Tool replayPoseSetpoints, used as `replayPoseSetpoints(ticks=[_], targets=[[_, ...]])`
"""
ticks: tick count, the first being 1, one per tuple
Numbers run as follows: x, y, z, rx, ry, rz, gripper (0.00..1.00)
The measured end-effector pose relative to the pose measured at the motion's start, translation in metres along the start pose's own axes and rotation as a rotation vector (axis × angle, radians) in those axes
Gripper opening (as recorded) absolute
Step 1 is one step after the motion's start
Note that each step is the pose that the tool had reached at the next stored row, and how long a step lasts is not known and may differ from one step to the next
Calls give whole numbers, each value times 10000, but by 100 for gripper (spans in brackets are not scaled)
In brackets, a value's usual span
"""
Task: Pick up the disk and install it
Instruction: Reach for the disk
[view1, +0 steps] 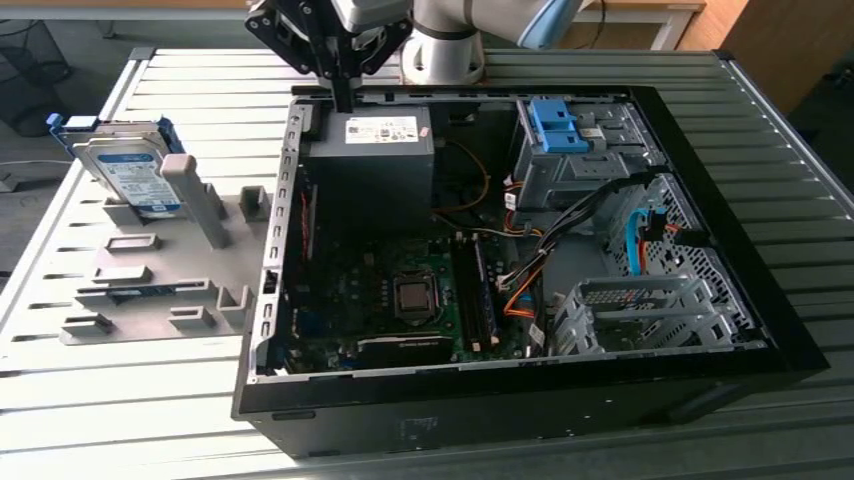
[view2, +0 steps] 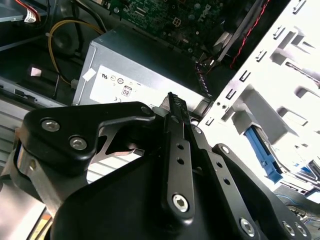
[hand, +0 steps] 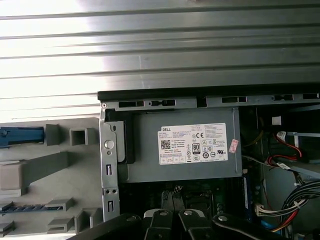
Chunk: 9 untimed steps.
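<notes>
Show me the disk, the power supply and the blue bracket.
disk (view1: 130, 172): exterior view, its label.
power supply (hand: 192, 145): first wrist view, its white sticker.
blue bracket (view1: 558, 125): exterior view, its top face.

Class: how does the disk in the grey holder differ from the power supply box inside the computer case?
The disk stands on edge outside the computer case; the power supply box sits inside it. The disk is thin, silver, blue-railed; the power supply box is bulky and dark. Both carry labels.
</notes>
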<state>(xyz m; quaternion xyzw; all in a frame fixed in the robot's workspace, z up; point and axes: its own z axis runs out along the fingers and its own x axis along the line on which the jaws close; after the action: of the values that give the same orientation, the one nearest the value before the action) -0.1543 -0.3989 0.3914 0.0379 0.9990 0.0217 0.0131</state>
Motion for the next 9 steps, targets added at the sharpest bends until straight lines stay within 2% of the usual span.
replayPoseSetpoints(ticks=[9], targets=[[42, -4, 14, -7, 8, 0, 11]])
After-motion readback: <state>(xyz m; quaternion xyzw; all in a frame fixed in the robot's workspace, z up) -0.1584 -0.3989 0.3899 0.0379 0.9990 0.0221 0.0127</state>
